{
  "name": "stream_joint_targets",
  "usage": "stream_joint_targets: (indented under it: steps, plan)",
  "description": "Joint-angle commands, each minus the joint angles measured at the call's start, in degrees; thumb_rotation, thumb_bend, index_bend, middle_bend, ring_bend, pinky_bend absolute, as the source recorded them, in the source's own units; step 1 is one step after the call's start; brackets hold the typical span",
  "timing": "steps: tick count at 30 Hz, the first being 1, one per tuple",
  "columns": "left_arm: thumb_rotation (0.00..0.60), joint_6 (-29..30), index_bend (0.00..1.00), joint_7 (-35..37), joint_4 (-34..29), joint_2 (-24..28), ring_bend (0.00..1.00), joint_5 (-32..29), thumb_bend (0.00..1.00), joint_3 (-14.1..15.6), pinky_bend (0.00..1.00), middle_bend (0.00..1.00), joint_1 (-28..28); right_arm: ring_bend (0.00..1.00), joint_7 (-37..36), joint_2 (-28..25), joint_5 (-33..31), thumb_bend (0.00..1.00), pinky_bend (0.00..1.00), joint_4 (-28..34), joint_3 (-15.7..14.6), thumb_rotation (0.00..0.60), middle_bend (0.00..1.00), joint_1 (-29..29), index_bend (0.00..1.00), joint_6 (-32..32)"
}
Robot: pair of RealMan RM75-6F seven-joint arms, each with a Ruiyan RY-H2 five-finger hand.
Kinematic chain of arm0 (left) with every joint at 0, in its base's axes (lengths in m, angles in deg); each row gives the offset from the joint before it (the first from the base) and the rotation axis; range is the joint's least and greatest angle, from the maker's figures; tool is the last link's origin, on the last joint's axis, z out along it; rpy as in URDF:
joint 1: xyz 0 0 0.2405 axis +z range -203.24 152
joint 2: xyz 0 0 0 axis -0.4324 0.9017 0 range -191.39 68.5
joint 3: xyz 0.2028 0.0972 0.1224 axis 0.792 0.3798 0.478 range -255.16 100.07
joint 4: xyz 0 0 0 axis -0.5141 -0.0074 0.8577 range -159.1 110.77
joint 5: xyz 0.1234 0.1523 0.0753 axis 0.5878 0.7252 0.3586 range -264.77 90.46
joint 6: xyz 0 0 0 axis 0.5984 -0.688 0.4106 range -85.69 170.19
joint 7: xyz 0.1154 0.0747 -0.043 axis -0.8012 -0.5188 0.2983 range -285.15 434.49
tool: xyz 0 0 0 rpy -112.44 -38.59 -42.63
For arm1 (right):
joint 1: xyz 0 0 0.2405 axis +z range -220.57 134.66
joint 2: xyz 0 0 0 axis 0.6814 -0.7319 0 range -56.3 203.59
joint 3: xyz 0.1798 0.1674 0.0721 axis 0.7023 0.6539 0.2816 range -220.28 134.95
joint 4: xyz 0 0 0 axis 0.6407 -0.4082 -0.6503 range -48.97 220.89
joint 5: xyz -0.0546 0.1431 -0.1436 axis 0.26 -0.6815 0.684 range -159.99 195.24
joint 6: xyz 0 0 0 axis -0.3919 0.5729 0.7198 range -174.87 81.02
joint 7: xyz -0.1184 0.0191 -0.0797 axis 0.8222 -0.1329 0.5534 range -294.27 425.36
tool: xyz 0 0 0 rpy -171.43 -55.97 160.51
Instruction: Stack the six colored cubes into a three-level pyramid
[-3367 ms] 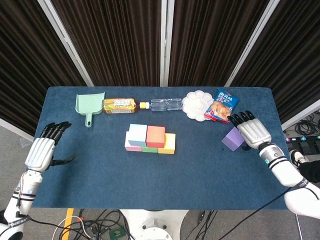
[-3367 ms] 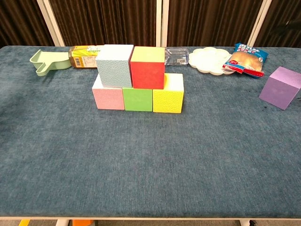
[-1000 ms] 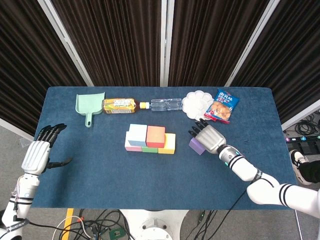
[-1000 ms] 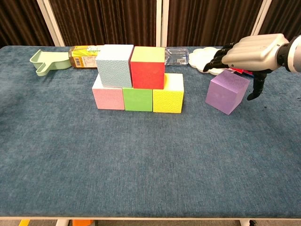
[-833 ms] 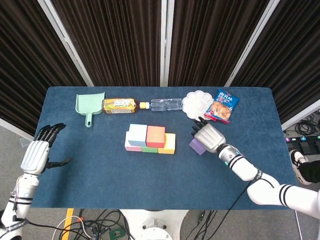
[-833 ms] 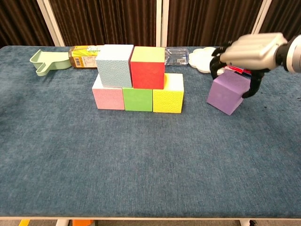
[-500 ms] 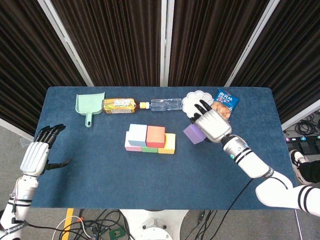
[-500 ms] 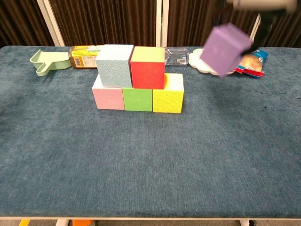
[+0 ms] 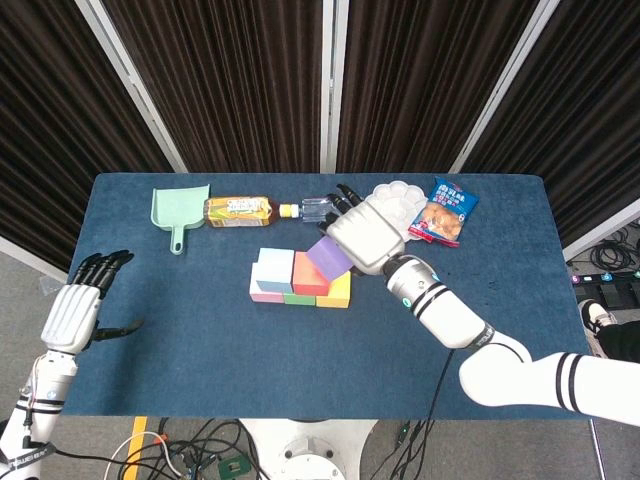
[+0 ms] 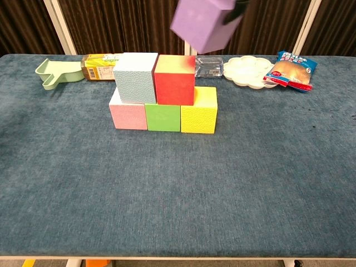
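Observation:
A pink cube (image 10: 128,115), a green cube (image 10: 163,117) and a yellow cube (image 10: 198,113) form a row on the blue table (image 10: 178,183). On top of them sit a light blue cube (image 10: 135,77) and a red cube (image 10: 174,79). My right hand (image 9: 366,235) holds the purple cube (image 10: 200,23) in the air, tilted, above and slightly right of the red cube; the purple cube (image 9: 328,257) peeks out under the hand in the head view. My left hand (image 9: 76,310) hovers open off the table's left edge.
Along the far edge lie a green dustpan (image 9: 178,211), a tea bottle (image 9: 238,210), a clear bottle (image 10: 209,65), a white palette (image 10: 247,72) and a snack bag (image 9: 445,212).
My right hand took hold of the purple cube at the right, lifted it and carried it left, to above the stack. The left hand stayed put.

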Motion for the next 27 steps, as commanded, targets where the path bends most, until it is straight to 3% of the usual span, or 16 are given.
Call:
stream_joint_targets:
  steps: [1, 12, 18, 21, 24, 27]
  plan:
    - [0.600, -0.2, 0.13, 0.1, 0.0, 0.1, 0.11, 0.0, 0.09, 0.0, 0.08, 0.09, 0.0, 0.09, 4.1, 2.7, -5.6, 0.12, 0.00, 0.5, 0.0, 0.600, 0.41, 4.8, 0.35, 1.7]
    - [0.600, -0.6, 0.12, 1.1, 0.6, 0.0, 0.11, 0.1, 0.09, 0.1, 0.08, 0.09, -0.1, 0.06, 12.9, 8.1, -17.9, 0.12, 0.00, -0.3, -3.2, 0.600, 0.38, 14.5, 0.30, 5.6]
    - [0.600, -0.5, 0.13, 1.4, 1.6, -0.6, 0.11, -0.2, 0.09, 0.0, 0.08, 0.09, 0.1, 0.03, 14.3, 10.6, -19.7, 0.12, 0.00, -1.8, -4.5, 0.600, 0.34, 16.4, 0.25, 7.5]
    - [0.600, -0.5, 0.13, 1.6, 2.0, -0.8, 0.11, -0.1, 0.09, 0.0, 0.08, 0.09, 0.1, 0.00, 14.0, 11.2, -20.6, 0.11, 0.00, -2.0, -4.8, 0.600, 0.28, 16.8, 0.14, 7.7]
    - [0.600, -0.4, 0.13, 1.6, 2.1, -0.8, 0.11, -0.2, 0.09, -0.1, 0.08, 0.09, 0.1, 0.00, 13.1, 11.2, -20.6, 0.08, 0.00, -2.0, -4.8, 0.600, 0.16, 16.8, 0.01, 7.8]
    - [0.600, -0.3, 0.13, 1.5, 2.0, -0.7, 0.11, -0.2, 0.09, -0.2, 0.08, 0.09, 0.2, 0.00, 10.8, 10.6, -19.5, 0.05, 0.00, -1.4, -4.4, 0.600, 0.08, 15.9, 0.00, 7.4]
